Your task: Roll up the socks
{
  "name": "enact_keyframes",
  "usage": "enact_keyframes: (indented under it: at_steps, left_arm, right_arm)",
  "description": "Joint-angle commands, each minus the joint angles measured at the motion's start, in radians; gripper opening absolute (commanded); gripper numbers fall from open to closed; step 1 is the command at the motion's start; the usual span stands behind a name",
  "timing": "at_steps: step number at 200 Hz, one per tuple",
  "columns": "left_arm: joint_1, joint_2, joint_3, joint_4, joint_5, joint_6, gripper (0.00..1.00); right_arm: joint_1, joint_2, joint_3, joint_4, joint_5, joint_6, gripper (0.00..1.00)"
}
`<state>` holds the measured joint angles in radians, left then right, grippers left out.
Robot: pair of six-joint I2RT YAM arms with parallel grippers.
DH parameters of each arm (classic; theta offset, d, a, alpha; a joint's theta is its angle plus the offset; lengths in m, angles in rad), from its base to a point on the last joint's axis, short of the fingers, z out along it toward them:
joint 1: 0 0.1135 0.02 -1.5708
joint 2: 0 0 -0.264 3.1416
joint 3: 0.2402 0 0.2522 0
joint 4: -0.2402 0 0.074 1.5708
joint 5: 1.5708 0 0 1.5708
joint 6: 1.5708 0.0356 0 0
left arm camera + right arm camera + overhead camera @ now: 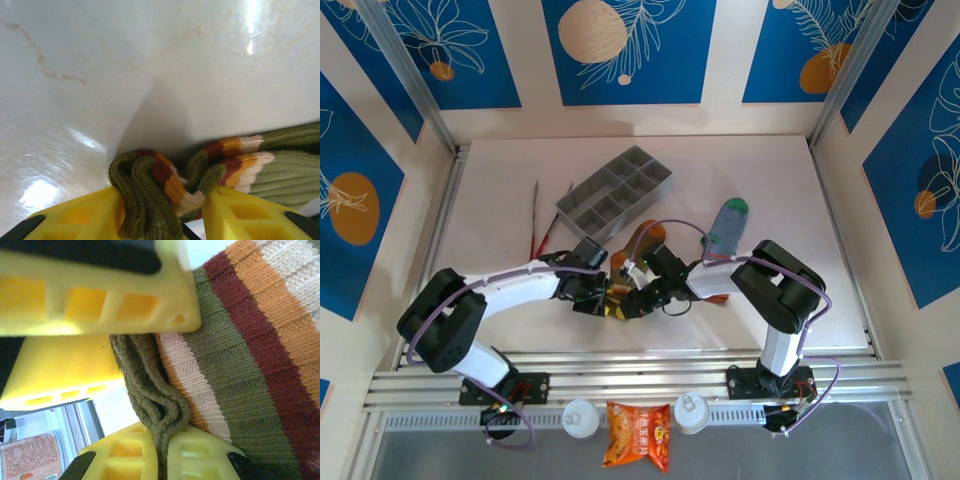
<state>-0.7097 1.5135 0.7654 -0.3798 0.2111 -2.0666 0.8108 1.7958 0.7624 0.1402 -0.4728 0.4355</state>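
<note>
Gripping one olive sock [145,185] of two mid-table, left gripper [162,197] closing around its bunched cuff, right gripper [161,440] pinched on its edge, grey sock [728,222] apart, one tray [617,190] behind, open table [820,220] rightward.

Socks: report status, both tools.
Right tool shut on olive sock cuff. Left tool closing on the same cuff's fold. Grey sock apart, beyond right arm. Tray farther back, off both tools.
</note>
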Motion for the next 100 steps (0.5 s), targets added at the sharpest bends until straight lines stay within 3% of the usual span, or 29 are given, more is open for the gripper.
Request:
enact_keyframes:
  at_steps: [1, 32, 59, 100]
  left_arm:
    - [0.018, 0.037, 0.036, -0.110, 0.013, 0.039, 0.42]
    - [0.017, 0.048, 0.078, -0.181, 0.039, 0.068, 0.40]
    - [0.018, 0.043, 0.103, -0.261, 0.031, 0.089, 0.31]
    - [0.019, 0.074, 0.079, -0.260, 0.048, 0.081, 0.26]
  right_arm:
    - [-0.008, 0.037, 0.003, -0.103, 0.003, -0.028, 0.00]
    - [-0.015, 0.033, 0.013, -0.106, 0.011, -0.033, 0.00]
    - [-0.018, 0.026, 0.029, -0.126, 0.018, -0.049, 0.00]
    - [-0.012, 0.001, 0.026, -0.126, 0.037, -0.101, 0.02]
